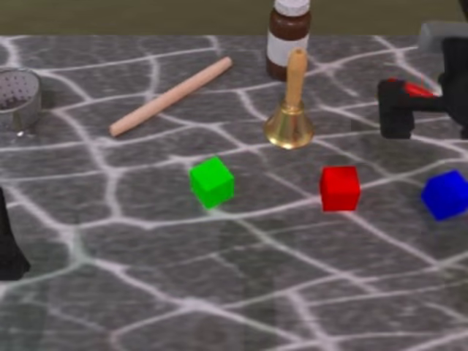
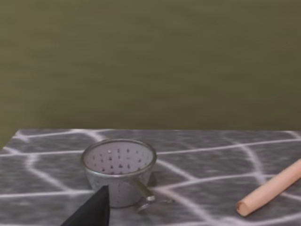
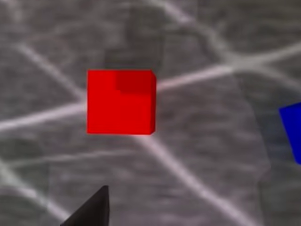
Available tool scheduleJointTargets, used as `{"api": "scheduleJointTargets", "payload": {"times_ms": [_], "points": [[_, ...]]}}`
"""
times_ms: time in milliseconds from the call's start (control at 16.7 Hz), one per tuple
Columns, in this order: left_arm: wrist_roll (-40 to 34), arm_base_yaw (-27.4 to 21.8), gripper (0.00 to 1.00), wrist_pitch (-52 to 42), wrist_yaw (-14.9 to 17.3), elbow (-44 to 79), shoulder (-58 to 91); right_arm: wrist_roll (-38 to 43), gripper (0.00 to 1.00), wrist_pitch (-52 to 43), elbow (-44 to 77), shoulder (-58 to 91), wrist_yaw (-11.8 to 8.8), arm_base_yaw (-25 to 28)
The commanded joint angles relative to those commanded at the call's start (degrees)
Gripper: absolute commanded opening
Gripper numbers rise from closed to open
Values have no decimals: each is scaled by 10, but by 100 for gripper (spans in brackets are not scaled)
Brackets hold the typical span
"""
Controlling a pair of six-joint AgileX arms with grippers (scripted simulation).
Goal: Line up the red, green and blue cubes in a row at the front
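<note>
- The table carries a brass bell standing behind the gap between the green cube and the red cube, with a brown bottle just behind it
- A wooden stick lies slanted left of the bell; a metal strainer sits at the far left
- The 3 cubes form a rough row, well apart (blue cube near the right edge)
- The right arm hangs above the table behind the blue cube, its wrist camera looking down on the red one; jaws: cannot tell
- The left arm sits at the left edge; jaws: cannot tell
</note>
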Motion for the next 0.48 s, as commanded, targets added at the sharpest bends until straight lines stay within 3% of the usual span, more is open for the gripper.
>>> {"api": "scheduleJointTargets", "payload": {"times_ms": [480], "points": [[0,0,100,0,0,0,0,61,100,-172,282,322,-1,64]]}}
